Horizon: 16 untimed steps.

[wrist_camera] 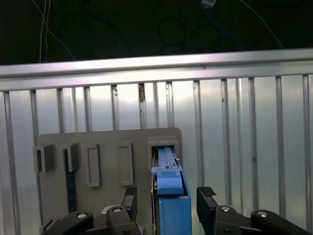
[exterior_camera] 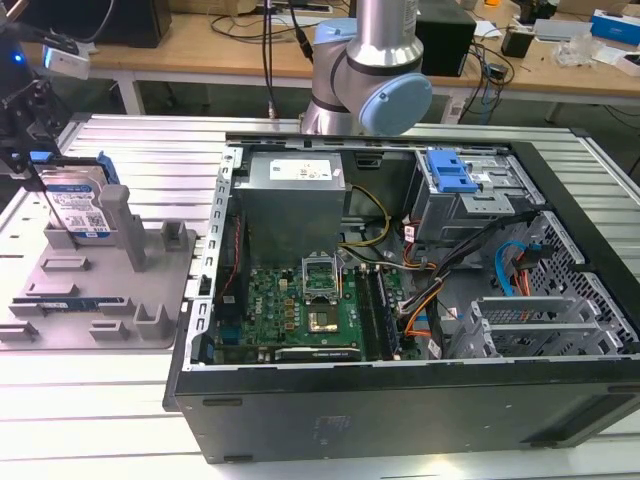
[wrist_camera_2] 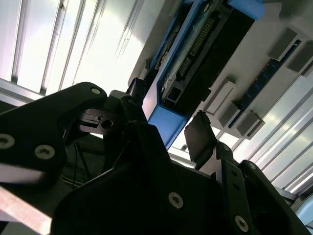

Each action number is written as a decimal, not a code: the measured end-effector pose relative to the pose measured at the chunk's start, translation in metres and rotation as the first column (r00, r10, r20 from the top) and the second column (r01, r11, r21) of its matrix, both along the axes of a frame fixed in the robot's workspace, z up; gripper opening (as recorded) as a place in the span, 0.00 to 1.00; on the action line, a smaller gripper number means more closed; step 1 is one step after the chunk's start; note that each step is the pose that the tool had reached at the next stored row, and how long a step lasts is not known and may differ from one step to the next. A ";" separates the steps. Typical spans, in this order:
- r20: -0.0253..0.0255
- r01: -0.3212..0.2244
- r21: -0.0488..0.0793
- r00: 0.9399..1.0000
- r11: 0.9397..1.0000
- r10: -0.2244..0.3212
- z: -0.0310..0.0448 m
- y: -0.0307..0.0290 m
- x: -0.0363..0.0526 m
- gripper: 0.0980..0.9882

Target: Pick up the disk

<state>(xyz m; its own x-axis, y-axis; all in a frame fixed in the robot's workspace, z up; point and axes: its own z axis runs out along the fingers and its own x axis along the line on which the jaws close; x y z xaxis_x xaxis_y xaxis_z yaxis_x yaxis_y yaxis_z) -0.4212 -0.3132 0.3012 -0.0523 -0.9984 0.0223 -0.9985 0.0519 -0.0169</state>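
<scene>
The ribbed metal desk [exterior_camera: 110,400] carries an open computer case [exterior_camera: 400,410] (side panel off, motherboard and cables showing) toward the exterior view's right, and the arm [exterior_camera: 375,60] rises behind it. On the exterior view's left lies the grey holder [exterior_camera: 150,290] with its upright posts. The disk [exterior_camera: 78,205] stands on edge in a slot at the back of the holder, with its label facing the exterior camera and blue rails on its sides. In the first wrist view the gripper [wrist_camera: 167,192] hangs right over the disk. Its fingers [wrist_camera: 205,196] are spread apart, one on each side of the blue rail. A slim gap shows on both sides, so nothing is held.
</scene>
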 end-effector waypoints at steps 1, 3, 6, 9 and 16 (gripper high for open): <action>0.000 0.000 0.000 1.000 1.000 0.000 0.0000 0.0000 0.0000 0.56; 0.000 0.000 0.000 1.000 1.000 0.000 -0.0001 0.0000 0.0000 0.55; 0.000 0.000 0.000 1.000 1.000 0.000 -0.0001 0.0000 0.0000 0.40; 0.000 0.000 0.000 1.000 1.000 0.000 -0.0001 0.0000 0.0000 0.40; 0.000 0.000 0.000 1.000 1.000 0.000 -0.0002 0.0015 0.0001 0.40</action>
